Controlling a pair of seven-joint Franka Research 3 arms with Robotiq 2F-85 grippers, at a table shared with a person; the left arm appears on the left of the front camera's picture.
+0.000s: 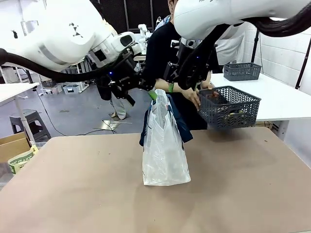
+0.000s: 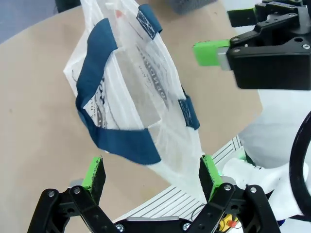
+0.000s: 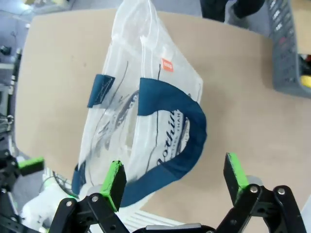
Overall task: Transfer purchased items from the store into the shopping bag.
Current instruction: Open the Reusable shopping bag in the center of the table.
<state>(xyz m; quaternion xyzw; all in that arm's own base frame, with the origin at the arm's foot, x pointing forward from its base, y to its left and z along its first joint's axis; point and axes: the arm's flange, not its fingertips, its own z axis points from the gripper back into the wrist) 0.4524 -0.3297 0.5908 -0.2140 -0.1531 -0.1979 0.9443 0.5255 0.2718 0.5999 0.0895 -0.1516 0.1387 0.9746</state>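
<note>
Bag [image 1: 164, 145] upright at frame centre, basket [image 1: 231, 109] held by a person [image 1: 158, 58] at right; left gripper [image 2: 151, 177] and right gripper [image 3: 175, 179], both spread and empty, should each straddle one navy handle [image 3: 194, 131] squarely before pinching and parting the mouth.

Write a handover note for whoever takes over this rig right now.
Grippers: left gripper open above the shopping bag, holding nothing; right gripper likewise.
The bag stands upright on the table.
A person's hand holds the store basket at the table's far right, with purchased items inside.
Done: no item visibly bagged.
Left: move the items into the bag.
</note>
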